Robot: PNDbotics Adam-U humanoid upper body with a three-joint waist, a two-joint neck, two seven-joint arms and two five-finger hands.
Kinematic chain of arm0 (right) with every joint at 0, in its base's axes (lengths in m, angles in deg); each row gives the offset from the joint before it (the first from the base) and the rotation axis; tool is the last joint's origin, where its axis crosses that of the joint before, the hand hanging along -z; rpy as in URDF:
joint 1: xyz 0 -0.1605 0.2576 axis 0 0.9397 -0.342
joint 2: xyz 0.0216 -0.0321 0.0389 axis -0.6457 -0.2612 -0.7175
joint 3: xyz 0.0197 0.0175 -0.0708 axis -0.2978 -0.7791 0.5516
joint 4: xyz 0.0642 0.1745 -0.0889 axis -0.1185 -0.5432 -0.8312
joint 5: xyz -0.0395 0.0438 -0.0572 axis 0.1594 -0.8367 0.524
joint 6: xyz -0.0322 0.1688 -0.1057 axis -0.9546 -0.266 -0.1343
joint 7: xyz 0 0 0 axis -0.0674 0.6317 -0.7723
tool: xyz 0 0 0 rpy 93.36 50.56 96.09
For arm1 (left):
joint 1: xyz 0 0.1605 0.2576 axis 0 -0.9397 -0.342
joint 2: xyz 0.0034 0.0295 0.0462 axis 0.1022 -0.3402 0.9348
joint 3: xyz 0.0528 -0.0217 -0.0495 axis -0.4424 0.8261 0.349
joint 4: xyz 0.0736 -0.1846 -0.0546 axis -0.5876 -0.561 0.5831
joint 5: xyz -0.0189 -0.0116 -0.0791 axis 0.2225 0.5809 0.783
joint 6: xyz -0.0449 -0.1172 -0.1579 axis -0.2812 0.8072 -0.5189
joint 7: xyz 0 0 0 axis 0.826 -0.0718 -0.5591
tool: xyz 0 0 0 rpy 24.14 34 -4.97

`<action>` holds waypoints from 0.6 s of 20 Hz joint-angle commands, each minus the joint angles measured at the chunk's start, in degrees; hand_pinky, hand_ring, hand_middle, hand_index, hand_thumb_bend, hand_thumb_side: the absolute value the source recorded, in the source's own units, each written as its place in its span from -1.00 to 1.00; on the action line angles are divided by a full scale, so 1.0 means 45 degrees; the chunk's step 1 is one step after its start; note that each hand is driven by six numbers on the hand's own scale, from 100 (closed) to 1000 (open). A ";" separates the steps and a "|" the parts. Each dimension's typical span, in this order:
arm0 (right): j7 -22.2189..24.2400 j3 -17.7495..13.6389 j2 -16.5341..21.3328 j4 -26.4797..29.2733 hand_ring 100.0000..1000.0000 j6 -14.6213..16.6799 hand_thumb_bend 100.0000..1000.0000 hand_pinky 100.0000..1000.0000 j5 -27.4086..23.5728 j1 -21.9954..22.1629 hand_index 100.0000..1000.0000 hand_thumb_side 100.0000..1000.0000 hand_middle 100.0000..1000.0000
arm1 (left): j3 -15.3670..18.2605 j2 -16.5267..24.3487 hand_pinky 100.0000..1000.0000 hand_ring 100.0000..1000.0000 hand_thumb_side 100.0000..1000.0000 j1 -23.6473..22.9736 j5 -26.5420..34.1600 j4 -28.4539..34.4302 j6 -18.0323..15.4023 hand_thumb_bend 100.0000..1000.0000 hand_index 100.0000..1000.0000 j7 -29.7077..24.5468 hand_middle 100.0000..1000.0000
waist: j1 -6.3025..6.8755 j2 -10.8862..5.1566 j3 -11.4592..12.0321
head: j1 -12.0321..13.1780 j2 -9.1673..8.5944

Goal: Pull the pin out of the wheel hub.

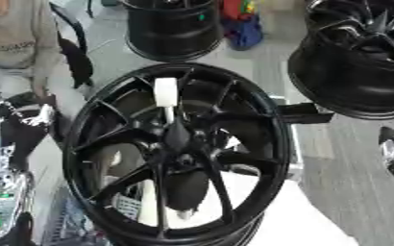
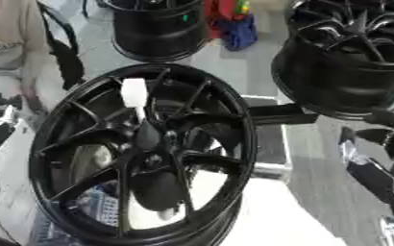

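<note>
Black wheel hub [image 1: 177,153] lies face up, filling mid frame; spokes run out from the centre boss.

Pin [image 1: 166,92]: white block-like head w/ a thin shaft below it, sitting over the upper spokes, just above hub centre, shaft running down toward the boss. Can't tell exactly which hole it seats in. Nothing touching it.

Handling, judged: pin looks light, rigid, smooth plastic or metal, not fragile. White head is the obvious place to take hold, pinch across its flat sides, pull along the shaft axis, prob. up and toward camera. Could be slippery; a side pull may bind the shaft. Hub looks heavy and stiff, shouldn't shift much, as it lies flat, face up.

Hands: right hand [image 2: 384,144] shows well to the right of hub, dark fingers by the frame edge, holding nothing; curled or straight, can't tell. Left hand/arm [image 1: 15,122] at far left of hub, black and silver parts, finger state can't tell either. Both well apart from pin.

Containers: a plastic basket at lower left, by the hub. Hub barrel is open; through the spokes a dark mount, white stand parts and part of the basket show, nothing lying inside it.

Other black rims: one [image 1: 173,26] beyond hub, one [image 1: 356,62] to hub's upper right. Not involved.

Step, judged: reach not yet made.
</note>
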 commanded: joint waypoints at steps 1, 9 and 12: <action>0.0080 0.0030 0.0117 0.0110 0.12 -0.0017 -0.60 0.38 -0.0133 -0.0115 0.50 -1.00 0.24 | -0.0038 0.0115 0.08 0.05 -0.69 0.0122 -0.0077 0.0195 -0.0031 -0.25 0.32 -0.0069 0.14 | 0.0016 -0.0079 -0.0012 | 0.0121 0.0066; 0.0135 -0.0008 0.0058 0.0104 0.11 -0.0093 -0.59 0.38 -0.0071 -0.0025 0.49 -1.00 0.24 | -0.0094 0.0132 0.09 0.05 -0.68 0.0126 -0.0118 0.0208 -0.0057 -0.26 0.32 -0.0207 0.14 | 0.0007 -0.0081 -0.0052 | 0.0030 0.0066; 0.0184 0.0018 0.0078 0.0093 0.12 -0.0096 -0.59 0.38 -0.0066 -0.0031 0.49 -1.00 0.24 | -0.0078 0.0133 0.09 0.05 -0.68 0.0111 -0.0121 0.0244 -0.0062 -0.26 0.32 -0.0210 0.14 | 0.0014 -0.0079 -0.0050 | 0.0004 0.0066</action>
